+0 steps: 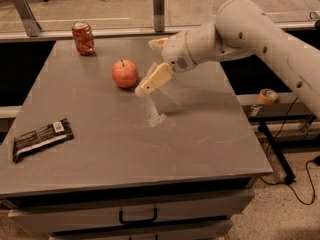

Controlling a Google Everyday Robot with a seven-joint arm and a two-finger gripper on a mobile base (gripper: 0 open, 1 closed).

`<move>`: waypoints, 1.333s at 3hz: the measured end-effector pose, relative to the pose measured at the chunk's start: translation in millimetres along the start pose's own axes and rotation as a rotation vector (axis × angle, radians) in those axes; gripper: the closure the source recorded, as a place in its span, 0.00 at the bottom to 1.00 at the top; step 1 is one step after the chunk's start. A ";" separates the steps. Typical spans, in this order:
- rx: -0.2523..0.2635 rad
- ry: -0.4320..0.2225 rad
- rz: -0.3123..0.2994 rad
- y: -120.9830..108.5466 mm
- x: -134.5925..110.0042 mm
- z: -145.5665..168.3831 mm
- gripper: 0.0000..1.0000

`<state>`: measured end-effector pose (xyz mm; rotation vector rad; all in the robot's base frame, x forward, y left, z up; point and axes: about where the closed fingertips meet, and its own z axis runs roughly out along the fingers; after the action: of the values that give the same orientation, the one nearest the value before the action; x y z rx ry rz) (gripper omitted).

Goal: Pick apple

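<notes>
Camera view gives you one grey table (110,164) filling most of the frame, its far edge running along the top and its near edge above two drawer fronts, each with one dark handle (137,217) at the bottom centre. One white arm (260,29) comes in from the upper right and reaches leftward over the far half of the table. Behind the table you can count three upright metal posts (158,6), at the upper left, top centre and upper right.

There is one gripper (146,66), just above centre frame. You can see its two cream fingers (156,78) spread wide apart, one pointing left and one angled down to the left, with nothing held between them. The lower fingertip is just beside the lower right of the apple; you cannot tell whether it touches.

One dark wrapped bar (42,138) lies flat near the left edge of the table, well apart from everything else. One apple (124,73), stem up, sits on the table left of centre in the upper half. One dented red can (83,38) stands upright at the upper left, near the far edge. One tape roll (268,96) sits off the table at the right.
</notes>
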<state>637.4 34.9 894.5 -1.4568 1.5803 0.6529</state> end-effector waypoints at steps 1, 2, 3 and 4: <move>-0.032 -0.030 -0.007 -3.6 -3.1 30.8 0.00; -0.072 -0.053 -0.012 -6.5 -1.2 54.2 0.18; -0.114 -0.066 -0.012 -4.2 2.6 69.6 0.41; -0.147 -0.071 -0.023 1.3 3.5 76.9 0.64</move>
<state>655.0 97.8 853.7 -1.5387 1.4848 0.8133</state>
